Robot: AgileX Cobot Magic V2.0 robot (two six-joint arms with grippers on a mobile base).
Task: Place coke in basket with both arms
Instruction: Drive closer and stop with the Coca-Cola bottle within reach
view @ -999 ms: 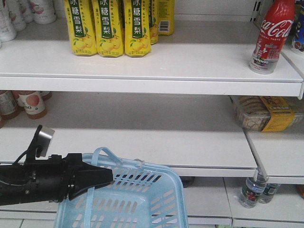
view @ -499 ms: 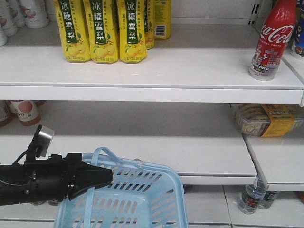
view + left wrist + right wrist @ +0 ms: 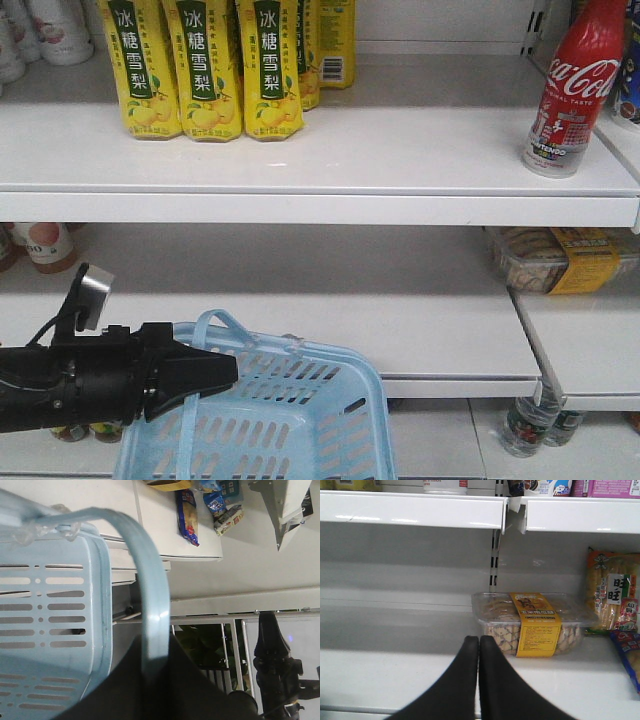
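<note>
Left gripper (image 3: 228, 372) first: its black jaws are clamped on the pale blue handle (image 3: 214, 326), and the left wrist view shows that handle (image 3: 153, 605) arcing straight down into the dark body of the gripper (image 3: 150, 682). A small silver-grey piece (image 3: 95, 296) sticks up from the arm at about eleven o'clock of the jaws. Hanging from that grip is the basket (image 3: 345, 360), light blue with slotted walls, sitting low at six o'clock in the front view, its open mouth facing up and nothing visible inside. Over on the right wrist camera, the right gripper (image 3: 479, 644) has its two black fingers pressed flat together with nothing between them, pointing at a clear biscuit tray (image 3: 530, 622) with a yellow band on the middle shelf. Snack packets (image 3: 615, 597) stand at three o'clock of that tray. The coke (image 3: 573, 85) stands upright on the top shelf, at two o'clock in the front view, well apart from both grippers and from the basket. Yellow cartons (image 3: 200, 70) line up at eleven o'clock on that same shelf. The biscuit tray (image 3: 560, 258) sits one shelf below the coke, and small water bottles (image 3: 530, 422) stand at five o'clock near the floor.
</note>
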